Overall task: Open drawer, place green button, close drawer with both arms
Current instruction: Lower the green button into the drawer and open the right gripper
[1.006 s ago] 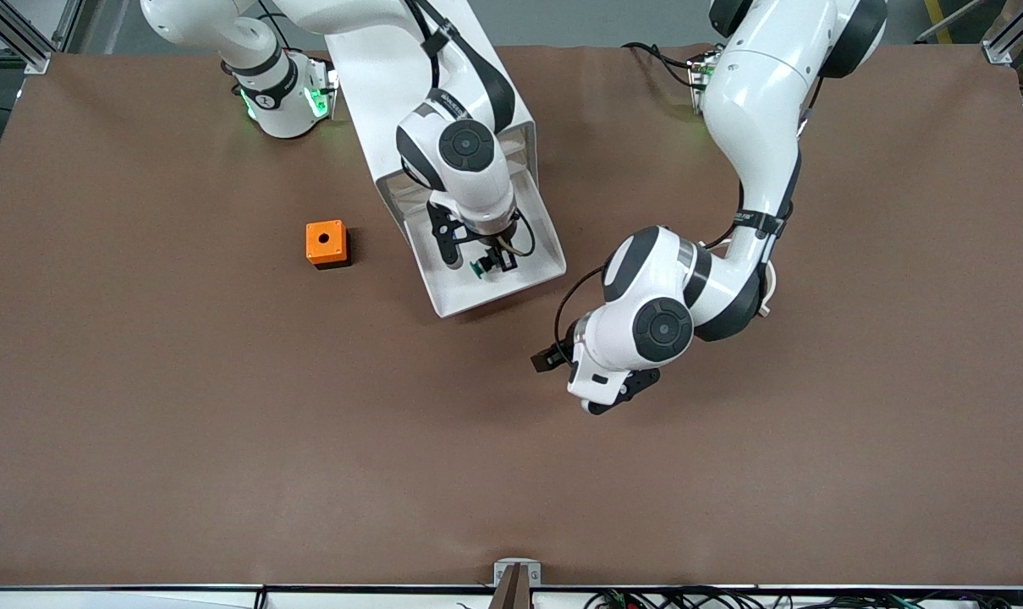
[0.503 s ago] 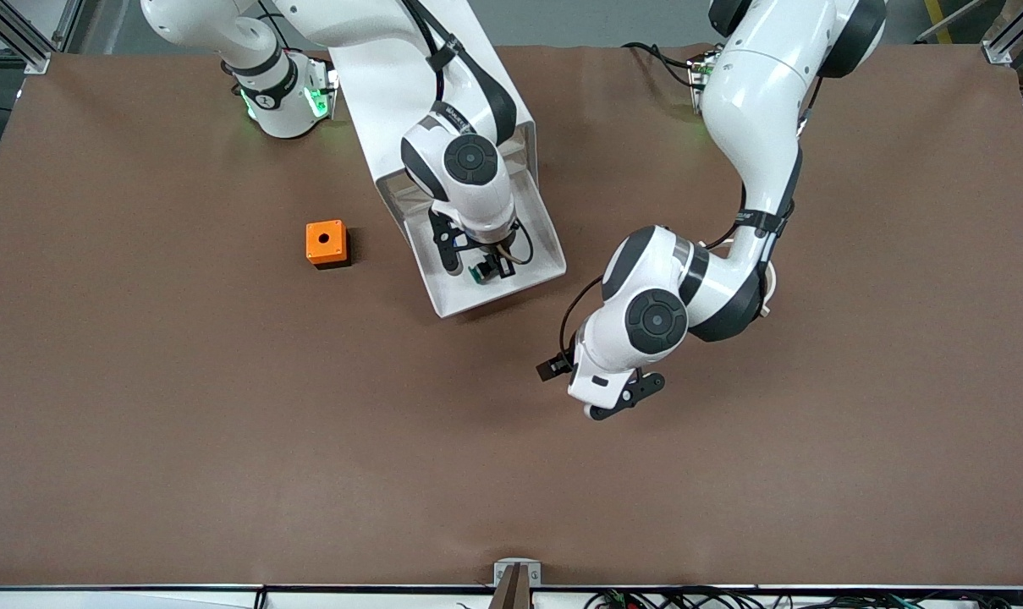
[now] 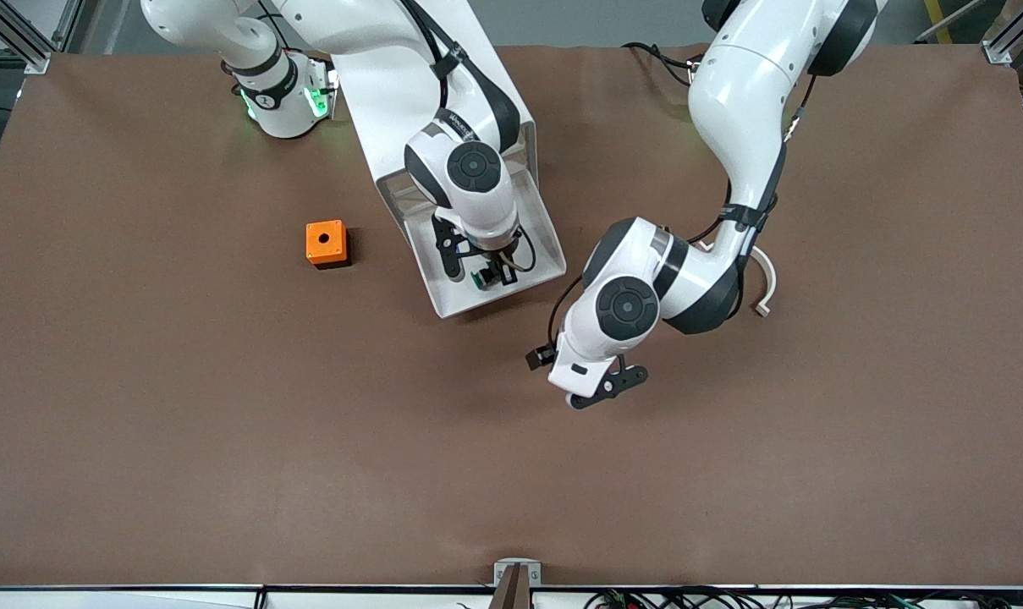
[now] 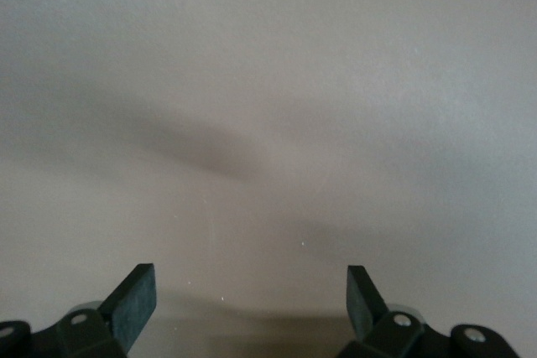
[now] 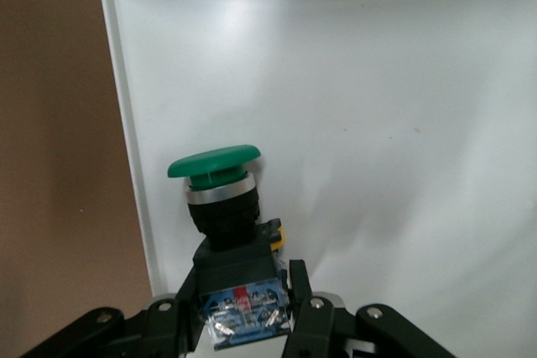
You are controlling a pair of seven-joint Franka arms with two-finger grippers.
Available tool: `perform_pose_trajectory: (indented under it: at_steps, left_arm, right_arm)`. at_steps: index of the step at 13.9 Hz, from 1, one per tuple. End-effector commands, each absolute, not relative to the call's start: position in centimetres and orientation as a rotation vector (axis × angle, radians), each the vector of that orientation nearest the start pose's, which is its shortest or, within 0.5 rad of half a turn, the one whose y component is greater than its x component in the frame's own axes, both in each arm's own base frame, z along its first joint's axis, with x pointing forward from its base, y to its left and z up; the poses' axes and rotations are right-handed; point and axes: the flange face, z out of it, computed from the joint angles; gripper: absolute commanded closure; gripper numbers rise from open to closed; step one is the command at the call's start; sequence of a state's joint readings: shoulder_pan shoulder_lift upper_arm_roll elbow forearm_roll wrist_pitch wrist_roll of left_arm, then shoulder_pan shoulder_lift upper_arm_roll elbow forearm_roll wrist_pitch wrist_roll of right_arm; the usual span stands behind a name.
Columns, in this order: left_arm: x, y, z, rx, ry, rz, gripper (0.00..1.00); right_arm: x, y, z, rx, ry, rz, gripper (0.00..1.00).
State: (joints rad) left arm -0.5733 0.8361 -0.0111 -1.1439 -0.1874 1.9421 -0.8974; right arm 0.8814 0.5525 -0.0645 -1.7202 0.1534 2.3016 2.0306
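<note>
Front view: right pincer [image 3: 480, 272] grasps the button [image 3: 480, 277] over the drawer [image 3: 538, 264]; left pincer [image 3: 594, 392] hangs spread over bare table [image 3: 223, 423].

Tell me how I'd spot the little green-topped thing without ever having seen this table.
Find the white cabinet by the robots' bases; its drawer is pulled out. Over that drawer the right hand grips the button, with a round green cap on a black-and-blue body. The orange box nearby is bigger, with a hole on top.
</note>
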Motion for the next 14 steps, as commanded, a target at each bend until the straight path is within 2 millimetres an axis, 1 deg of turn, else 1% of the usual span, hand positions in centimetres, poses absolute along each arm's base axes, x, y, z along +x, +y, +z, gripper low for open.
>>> perform_pose_trajectory:
  at_steps: [1,2,4,5,6,8,10,11,12,13,14]
  left_arm:
    - [62.5,-42.8,29.4,-3.169,-0.603,0.209,0.00]
    - [62.8,-42.8,29.3,-3.178,-0.604,0.171,0.00]
    - [62.9,-42.9,29.4,-3.171,-0.644,0.162,0.00]
    - [63.1,-42.7,29.3,-3.158,-0.704,0.151,0.00]
    - [63.2,-42.7,29.4,-3.155,-0.739,0.141,0.00]
    - [63.3,-42.6,29.2,-3.130,-0.784,0.122,0.00]
    - [63.2,-42.8,29.4,-3.116,-0.833,0.117,0.00]
    - [63.1,-42.8,29.3,-3.111,-0.836,0.114,0.00]
    - [63.0,-43.0,29.3,-3.113,-0.827,0.114,0.00]
    - [62.9,-43.0,29.1,-3.108,-0.818,0.108,0.00]
    - [62.8,-43.1,28.7,-3.104,-0.796,0.105,0.00]
  right_arm:
    - [46.8,49.6,26.6,-2.441,1.904,0.120,0.38]
    - [46.8,49.7,26.7,-2.440,1.908,0.121,0.00]
    - [46.8,49.7,26.9,-2.451,1.895,0.116,0.00]
    - [47.0,49.6,27.3,-2.461,1.876,0.103,0.00]
    - [47.1,49.8,27.7,-2.500,1.826,0.077,0.00]
    - [47.0,50.2,29.0,-2.679,1.629,0.019,0.00]
    - [47.7,49.9,31.3,-2.873,1.382,0.032,0.00]
    - [48.8,48.9,33.0,-2.953,1.255,0.053,0.00]
    - [50.6,46.8,34.9,-3.012,1.145,0.083,0.00]
    - [51.9,45.1,36.4,-3.050,1.032,0.103,0.00]
    - [53.8,42.5,37.7,-3.075,0.915,0.120,0.00]
